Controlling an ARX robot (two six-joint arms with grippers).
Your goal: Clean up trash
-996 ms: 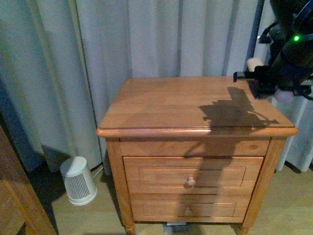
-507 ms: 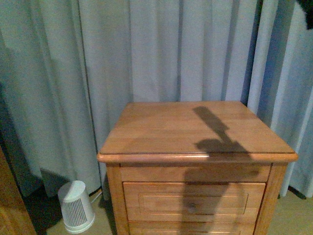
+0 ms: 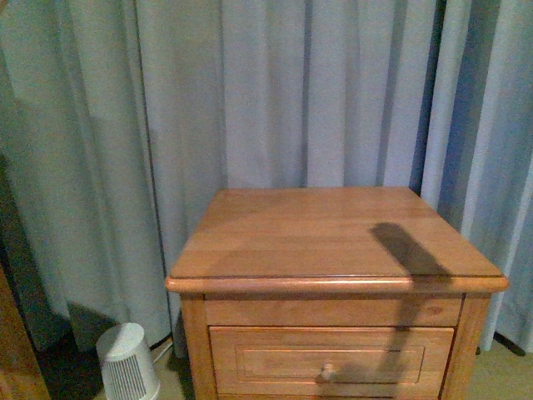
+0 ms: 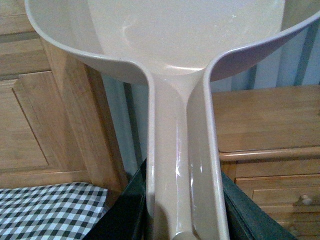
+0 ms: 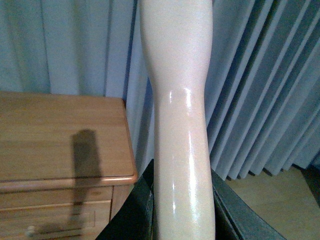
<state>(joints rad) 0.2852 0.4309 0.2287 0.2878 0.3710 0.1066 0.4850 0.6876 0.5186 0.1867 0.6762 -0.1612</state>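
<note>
Only front view: upper part of the nightstand (image 3: pixel 333 242) before grey curtains (image 3: pixel 250 92), a dark shadow (image 3: pixel 408 250) across its top, a white ribbed appliance (image 3: pixel 127 360) on the floor beside it; neither arm shows.
Only left wrist view: left gripper (image 4: pixel 182 220), dark jaws clamped on the handle of the pinkish dustpan (image 4: pixel 180 45); checked pillow (image 4: pixel 50 210) below wooden panelling (image 4: pixel 30 100).
Only right wrist view: right gripper (image 5: pixel 182 215), jaws pressed on a pale handle (image 5: pixel 180 125) that hides part of the curtains.
Trash: its place cannot be told.
</note>
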